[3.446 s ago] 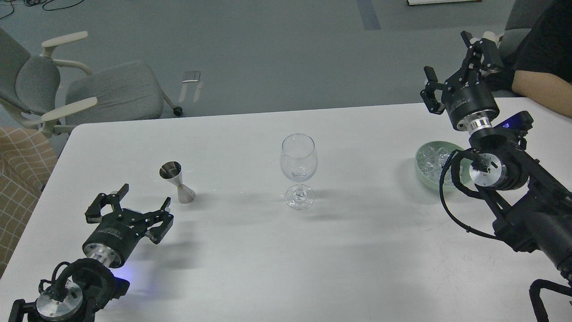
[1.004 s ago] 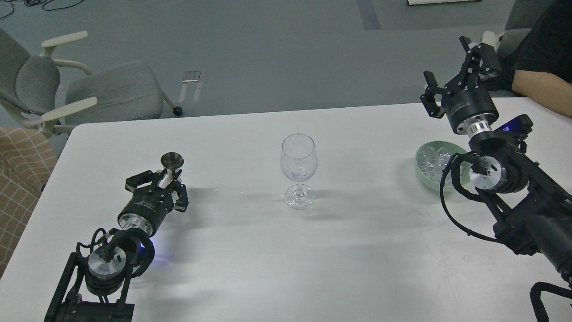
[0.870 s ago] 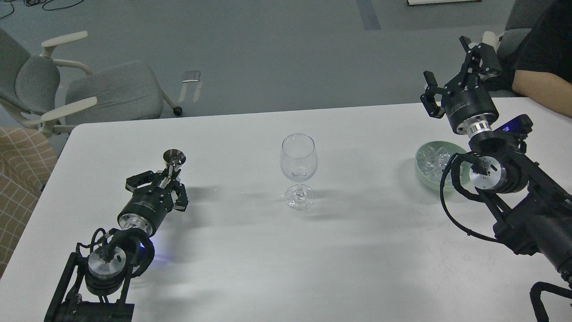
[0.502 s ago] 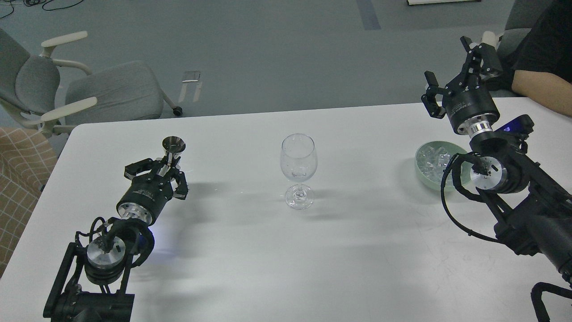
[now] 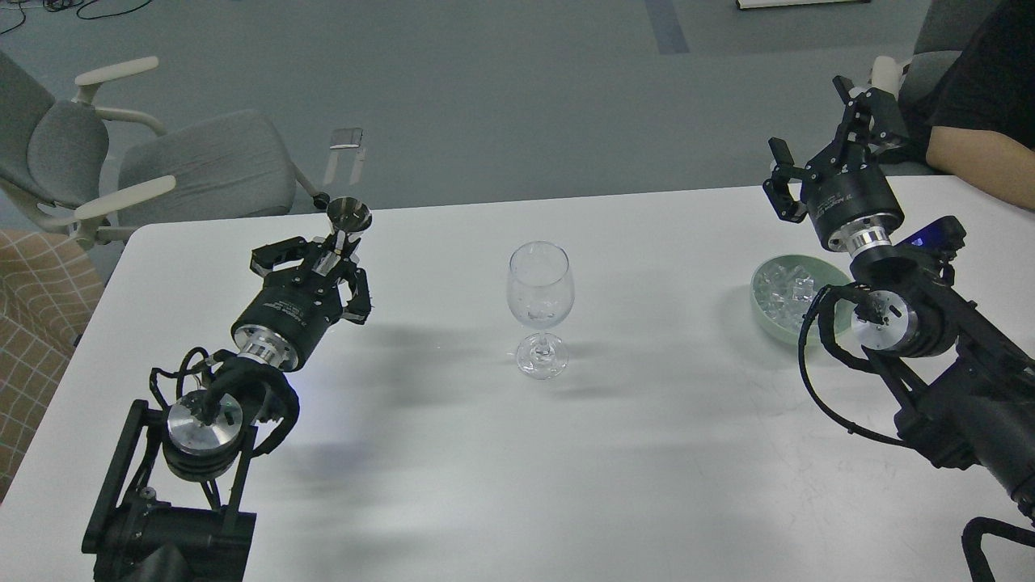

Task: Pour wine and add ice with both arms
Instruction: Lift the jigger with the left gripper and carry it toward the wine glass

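Left hand (image 5: 329, 260) raised off the worktop, fingers clamped on something, wrist angled up and forward; right hand (image 5: 825, 121) held high at the far right, fingers spread apart, holding nothing.

Floor (image 5: 501, 97): smooth grey-blue, with a darker stripe (image 5: 667, 26) at the top; black cables (image 5: 73, 8) lie in the top left corner
Table (image 5: 501, 453): white, rounded corners; soft shadows fall across it
Chairs: a grey office chair (image 5: 162, 174) with cream armrests stands beyond the table's left end; another grey chair (image 5: 942, 36) at the top right
Left edge: orange checked fabric (image 5: 32, 323)
Light: even, diffuse
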### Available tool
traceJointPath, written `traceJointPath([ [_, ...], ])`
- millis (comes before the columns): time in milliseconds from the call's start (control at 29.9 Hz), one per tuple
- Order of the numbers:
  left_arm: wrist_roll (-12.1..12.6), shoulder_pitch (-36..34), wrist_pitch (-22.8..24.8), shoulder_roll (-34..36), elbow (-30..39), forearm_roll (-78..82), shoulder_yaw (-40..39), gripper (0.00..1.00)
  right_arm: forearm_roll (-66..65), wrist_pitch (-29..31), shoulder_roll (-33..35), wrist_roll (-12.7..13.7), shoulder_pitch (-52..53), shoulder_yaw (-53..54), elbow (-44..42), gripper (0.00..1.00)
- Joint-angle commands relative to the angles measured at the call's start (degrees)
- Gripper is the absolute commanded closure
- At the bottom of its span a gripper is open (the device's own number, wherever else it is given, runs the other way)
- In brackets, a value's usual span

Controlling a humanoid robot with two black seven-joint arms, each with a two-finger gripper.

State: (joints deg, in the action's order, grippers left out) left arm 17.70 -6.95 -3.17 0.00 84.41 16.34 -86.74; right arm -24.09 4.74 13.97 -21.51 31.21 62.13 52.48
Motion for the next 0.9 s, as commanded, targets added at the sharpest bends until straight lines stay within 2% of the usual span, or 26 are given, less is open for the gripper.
traceJointPath([
  [0, 0.50, -0.08, -1.66, 0.00, 1.63, 0.09, 1.92, 1.00, 0.01, 0.00, 0.01, -0.03, -0.01, 0.01, -0.01, 0.00],
  [268, 1.64, 0.00, -4.30, 0.00, 4.88, 0.09, 5.70, 1.00, 0.01, 0.00, 0.01, -0.03, -0.44, 0.01, 0.07, 0.00],
  [870, 1.64, -0.35, -6.59, 0.00, 6.38, 5.81, 10.89, 1.00, -0.08, 0.00, 0.01, -0.03, -1.06, 0.01, 0.60, 0.00],
])
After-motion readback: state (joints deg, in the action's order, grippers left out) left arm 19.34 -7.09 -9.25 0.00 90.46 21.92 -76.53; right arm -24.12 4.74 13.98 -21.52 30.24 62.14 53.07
